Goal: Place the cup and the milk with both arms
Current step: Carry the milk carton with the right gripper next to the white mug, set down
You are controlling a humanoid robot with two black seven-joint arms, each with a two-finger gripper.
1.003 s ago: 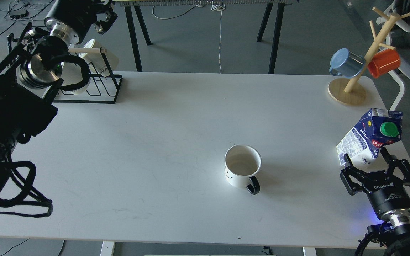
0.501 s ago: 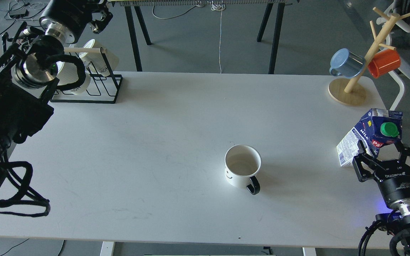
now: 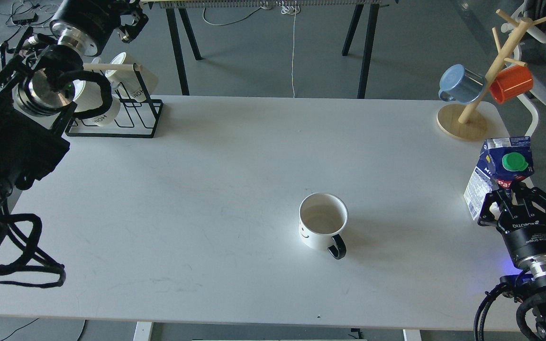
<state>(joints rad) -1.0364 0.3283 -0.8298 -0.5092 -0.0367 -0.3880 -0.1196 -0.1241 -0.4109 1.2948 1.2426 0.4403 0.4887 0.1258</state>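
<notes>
One white table (image 3: 235, 156), grey floor (image 3: 263, 57) behind, cables trailing.

The right pincer (image 3: 514, 201) bears white lettering on its black body, seen upside down from the head view; it looks like "ROBOTIQ", though the letters are small. The milk carton (image 3: 500, 177) shows a red patch with white letters beginning "Pa", the rest hidden, and on its pale side a block of fine print too small to read. The white cups in the black wire rack (image 3: 135, 113) carry dark letters reading "HOM", cut off.
</notes>
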